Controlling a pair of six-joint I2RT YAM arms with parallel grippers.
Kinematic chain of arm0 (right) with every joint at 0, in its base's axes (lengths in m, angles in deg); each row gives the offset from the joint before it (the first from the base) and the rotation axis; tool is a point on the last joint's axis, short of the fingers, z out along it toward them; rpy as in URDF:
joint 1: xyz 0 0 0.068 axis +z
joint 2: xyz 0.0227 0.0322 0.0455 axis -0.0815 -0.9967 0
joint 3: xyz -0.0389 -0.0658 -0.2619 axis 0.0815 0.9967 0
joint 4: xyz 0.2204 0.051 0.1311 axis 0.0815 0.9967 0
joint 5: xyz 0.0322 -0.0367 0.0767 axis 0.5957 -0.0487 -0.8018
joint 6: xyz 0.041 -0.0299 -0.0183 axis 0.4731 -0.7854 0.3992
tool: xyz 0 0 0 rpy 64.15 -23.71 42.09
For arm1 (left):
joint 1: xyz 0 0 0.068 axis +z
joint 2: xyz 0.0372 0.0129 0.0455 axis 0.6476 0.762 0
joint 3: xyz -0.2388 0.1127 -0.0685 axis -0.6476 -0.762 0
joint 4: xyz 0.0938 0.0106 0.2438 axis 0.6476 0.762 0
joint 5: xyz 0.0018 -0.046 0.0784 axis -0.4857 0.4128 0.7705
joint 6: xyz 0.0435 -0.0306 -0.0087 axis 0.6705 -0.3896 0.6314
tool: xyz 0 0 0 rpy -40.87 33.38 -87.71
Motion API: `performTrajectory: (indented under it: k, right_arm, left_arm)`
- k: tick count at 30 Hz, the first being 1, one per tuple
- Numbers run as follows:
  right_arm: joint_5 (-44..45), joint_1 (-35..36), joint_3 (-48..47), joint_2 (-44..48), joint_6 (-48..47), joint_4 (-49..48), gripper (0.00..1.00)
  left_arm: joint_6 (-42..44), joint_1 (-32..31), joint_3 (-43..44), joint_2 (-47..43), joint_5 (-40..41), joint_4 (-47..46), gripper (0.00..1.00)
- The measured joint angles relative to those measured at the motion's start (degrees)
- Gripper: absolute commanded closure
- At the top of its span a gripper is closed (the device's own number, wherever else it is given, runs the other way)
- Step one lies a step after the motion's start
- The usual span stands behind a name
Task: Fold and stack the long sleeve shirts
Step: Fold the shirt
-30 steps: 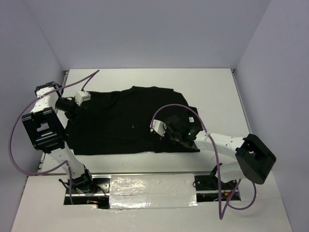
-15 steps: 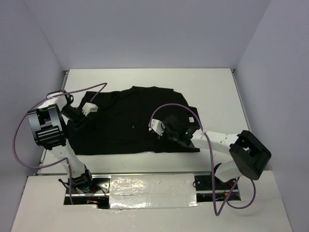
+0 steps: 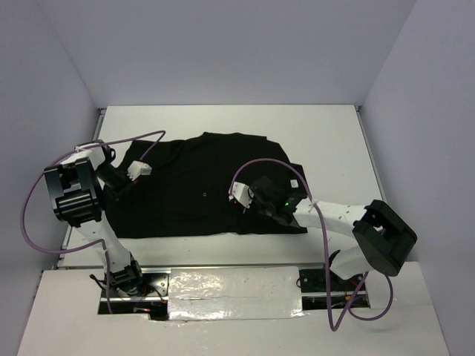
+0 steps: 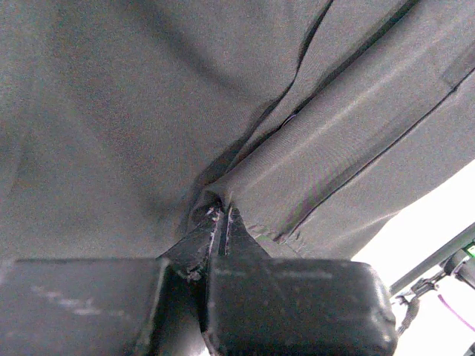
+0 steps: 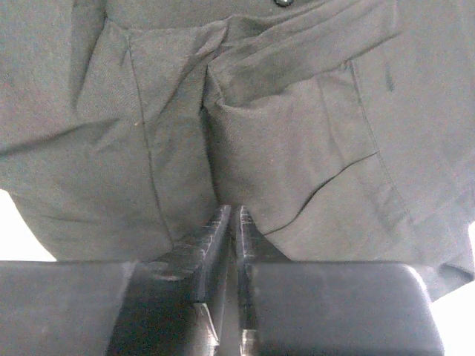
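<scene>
The long sleeve shirt (image 3: pixel 200 185) is black and lies spread across the white table. My left gripper (image 3: pixel 117 190) is down at the shirt's left edge. In the left wrist view its jaws (image 4: pixel 221 211) stand together with a puckered fold of the shirt (image 4: pixel 148 111) pinched at the tips. My right gripper (image 3: pixel 252 210) is low over the shirt's lower right part. In the right wrist view the jaws (image 5: pixel 231 211) are nearly touching, and a ridge of the shirt (image 5: pixel 297 133) is gathered between the tips. No neck label shows.
The white table (image 3: pixel 334 141) is walled at the back and both sides. Purple cables (image 3: pixel 148 137) loop from both wrists over the shirt. A crinkled foil strip (image 3: pixel 230 289) runs between the arm bases at the near edge.
The left arm has swung in over the shirt's left edge, and its gripper has shut on the fabric. The right gripper has closed on a fold and barely moved.
</scene>
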Motion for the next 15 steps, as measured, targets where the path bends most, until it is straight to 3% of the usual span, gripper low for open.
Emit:
performTrajectory:
  k: [3, 10, 15]
  right_arm:
    - [-0.7, 0.0, 0.0, 0.2, -0.2, -0.1, 0.58]
    - [-1.3, 0.0, -0.7, -1.3, -0.7, -2.1, 0.48]
    - [-0.7, 0.0, -1.2, -5.4, -1.2, -1.9, 0.48]
  left_arm:
    - [-0.2, 0.0, 0.3, 0.0, 0.0, 0.2, 1.00]
    - [-1.4, 0.0, 1.1, 0.0, -0.3, 0.2, 1.00]
    - [-1.4, 0.0, 1.1, 0.0, -0.4, 0.2, 1.00]
